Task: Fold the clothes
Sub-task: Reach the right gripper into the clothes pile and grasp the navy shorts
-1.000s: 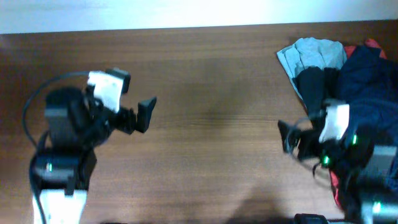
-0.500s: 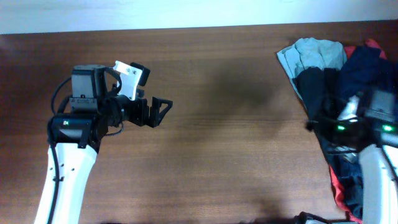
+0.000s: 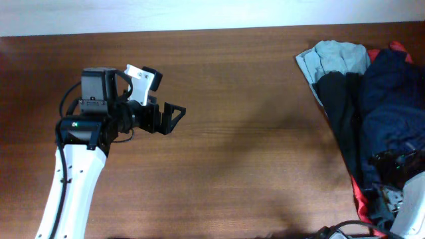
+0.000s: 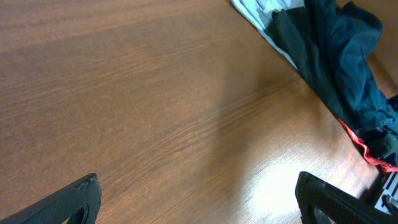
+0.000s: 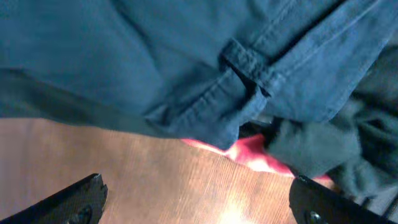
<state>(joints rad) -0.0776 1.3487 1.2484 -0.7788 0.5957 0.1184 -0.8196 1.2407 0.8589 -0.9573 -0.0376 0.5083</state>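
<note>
The dark navy-blue shorts [image 3: 395,99] lie crumpled in a pile at the table's right edge. They also show in the left wrist view [image 4: 348,53]. In the right wrist view [image 5: 186,56] their stitched band and a belt loop fill the upper part. My right gripper [image 5: 199,208] is open and empty over bare wood just short of the shorts' edge. In the overhead view it [image 3: 393,169] sits low over the pile's near end. My left gripper [image 3: 174,116] is open and empty above the table's left half, far from the pile; its fingertips [image 4: 199,202] frame bare wood.
A long black garment [image 3: 342,113] lies along the pile's left side, a light grey-blue garment [image 3: 335,56] at its far end. A red shirt [image 3: 362,202] lies under the pile and shows in the right wrist view [image 5: 255,152]. The wooden table [image 3: 252,153] stretches between the arms.
My right arm has drawn back from the pile's left edge toward the bottom right corner. My left arm sank and reached right a second ago, and has barely moved since.
</note>
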